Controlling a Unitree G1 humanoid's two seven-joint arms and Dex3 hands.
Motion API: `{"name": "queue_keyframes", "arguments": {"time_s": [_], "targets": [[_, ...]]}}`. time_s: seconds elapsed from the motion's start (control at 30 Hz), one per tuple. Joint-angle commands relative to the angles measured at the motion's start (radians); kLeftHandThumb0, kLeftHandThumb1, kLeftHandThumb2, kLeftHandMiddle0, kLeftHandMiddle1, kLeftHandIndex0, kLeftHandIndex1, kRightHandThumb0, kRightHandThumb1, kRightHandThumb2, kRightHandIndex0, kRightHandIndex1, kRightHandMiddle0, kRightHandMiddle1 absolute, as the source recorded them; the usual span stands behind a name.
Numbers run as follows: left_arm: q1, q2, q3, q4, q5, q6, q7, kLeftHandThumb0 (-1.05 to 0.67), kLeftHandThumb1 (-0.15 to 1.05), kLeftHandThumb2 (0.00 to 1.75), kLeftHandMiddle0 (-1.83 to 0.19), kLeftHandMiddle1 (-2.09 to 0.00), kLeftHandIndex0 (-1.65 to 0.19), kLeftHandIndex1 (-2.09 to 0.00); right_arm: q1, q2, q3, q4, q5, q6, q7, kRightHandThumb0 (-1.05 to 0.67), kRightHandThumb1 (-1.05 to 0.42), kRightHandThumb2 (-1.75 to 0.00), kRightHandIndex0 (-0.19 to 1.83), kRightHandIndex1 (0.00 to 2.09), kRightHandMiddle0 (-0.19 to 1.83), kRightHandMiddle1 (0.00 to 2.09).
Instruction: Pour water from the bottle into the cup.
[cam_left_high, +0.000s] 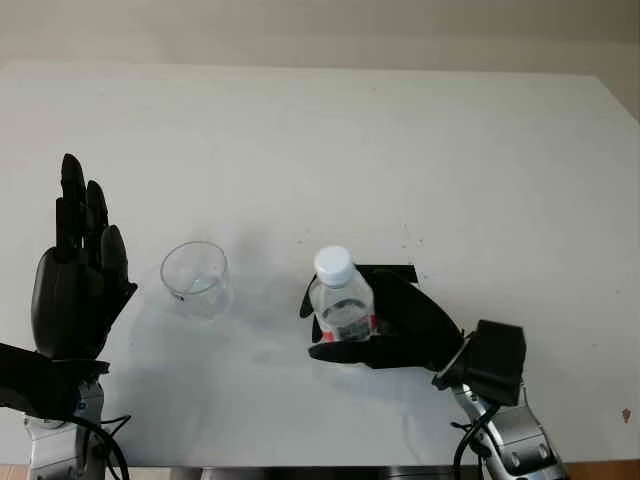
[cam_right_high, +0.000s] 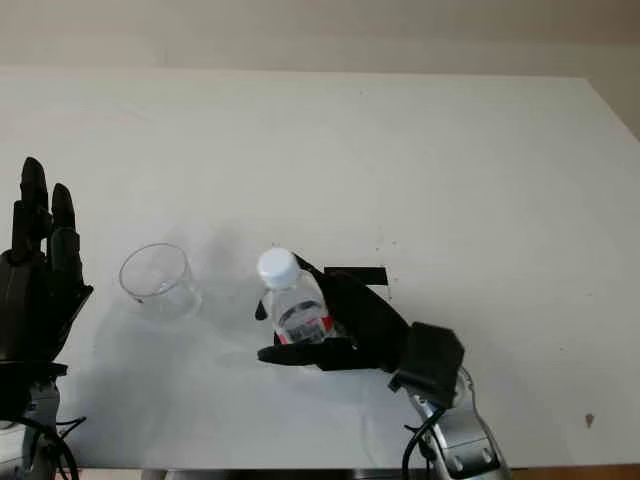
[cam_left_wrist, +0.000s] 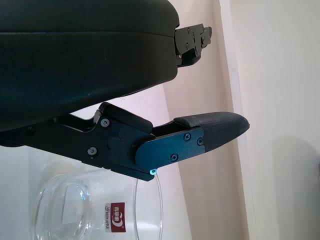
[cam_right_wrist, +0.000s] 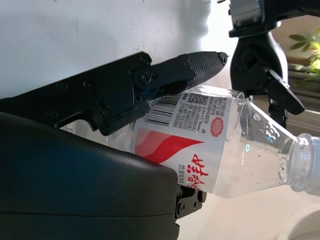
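A white tabletop (cam_left_high: 330, 140) spreads wide ahead of the right hand (cam_left_high: 385, 325). Just beyond that hand a short strip of black tape (cam_right_high: 356, 274) lies flat on the surface. Behind the tabletop's far edge stands a plain pale wall (cam_left_high: 320, 25). The right wrist view catches some green leaves (cam_right_wrist: 305, 47) off to one side.

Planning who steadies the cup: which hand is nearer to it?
Left. The left hand is open, raised just beside the cup, not touching it. The right hand is beyond, shut on the bottle.
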Motion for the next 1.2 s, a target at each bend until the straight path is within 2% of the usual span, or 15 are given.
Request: {"name": "queue_keyframes", "arguments": {"time_s": [0.0, 0.13, 0.3, 0.47, 0.67, 0.8, 0.93, 1.0, 1.07, 1.1, 1.17], "targets": [[0.006, -0.002, 0.001, -0.018, -0.003, -0.004, 0.002, -0.69, 1.05, 0.67, 0.19, 0.00, 0.19, 0.00, 0.027, -0.001, 0.000, 0.015, -0.014, -0.019, -0.019, -0.44, -1.05, -0.55, 1.83, 2.09, 1.83, 2.09], [0.004, 0.002, 0.002, -0.014, -0.005, -0.007, -0.003, -0.68, 1.05, 0.67, 0.19, 0.00, 0.19, 0.00, 0.032, 0.007, -0.001, 0.031, -0.021, -0.050, -0.050, -0.43, -1.05, -0.62, 1.83, 2.09, 1.83, 2.09], [-0.011, 0.005, 0.002, 0.001, -0.007, -0.011, -0.007, -0.67, 1.05, 0.68, 0.19, 0.00, 0.19, 0.00, 0.023, 0.023, -0.009, 0.049, -0.013, -0.064, -0.086, -0.42, -1.05, -0.63, 1.83, 2.09, 1.83, 2.09], [-0.021, 0.007, 0.003, 0.009, 0.004, -0.011, 0.004, -0.67, 1.05, 0.68, 0.19, 0.00, 0.19, 0.00, -0.043, 0.032, -0.045, 0.053, 0.008, -0.075, -0.111, -0.42, -1.05, -0.64, 1.83, 2.09, 1.83, 2.09], [-0.033, 0.009, -0.002, 0.022, 0.007, -0.014, 0.000, -0.67, 1.05, 0.68, 0.19, 0.00, 0.19, 0.00, -0.299, 0.005, -0.105, 0.086, -0.024, -0.046, -0.134, -0.37, -1.05, -0.65, 1.83, 2.09, 1.83, 2.09], [-0.041, 0.009, -0.006, 0.029, 0.012, -0.015, 0.001, -0.69, 1.05, 0.67, 0.19, 0.00, 0.19, 0.00, -0.548, -0.018, -0.117, 0.234, -0.086, -0.031, -0.152, -0.26, -1.05, -0.77, 1.83, 2.09, 1.83, 2.09], [-0.044, 0.006, -0.011, 0.030, 0.016, -0.013, 0.002, -0.70, 1.05, 0.68, 0.19, 0.00, 0.19, 0.00, -0.716, -0.033, -0.110, 0.428, -0.146, -0.138, -0.187, -0.23, -1.05, -0.66, 1.83, 2.09, 1.82, 2.09], [-0.051, -0.001, -0.013, 0.044, 0.009, -0.025, -0.003, -0.68, 1.05, 0.69, 0.19, 0.00, 0.19, 0.00, -0.805, -0.053, -0.093, 0.558, -0.204, -0.256, -0.228, -0.24, -1.05, -0.55, 1.75, 2.09, 1.57, 2.09], [-0.057, -0.009, -0.017, 0.054, 0.007, -0.035, -0.002, -0.67, 1.05, 0.71, 0.19, 0.00, 0.19, 0.00, -0.893, -0.075, -0.059, 0.683, -0.299, -0.355, -0.296, -0.30, -1.05, -0.42, 1.45, 2.09, 1.18, 2.09], [-0.058, -0.011, -0.019, 0.056, 0.008, -0.036, 0.000, -0.66, 1.05, 0.71, 0.19, 0.00, 0.19, 0.00, -0.932, -0.084, -0.034, 0.733, -0.365, -0.390, -0.352, -0.33, -1.05, -0.37, 1.31, 2.09, 1.05, 2.09], [-0.060, -0.014, -0.022, 0.059, 0.009, -0.043, -0.001, -0.66, 1.05, 0.73, 0.19, 0.00, 0.19, 0.00, -0.990, -0.098, 0.014, 0.812, -0.480, -0.443, -0.460, -0.37, -1.05, -0.28, 1.19, 2.09, 0.95, 2.09]]}}
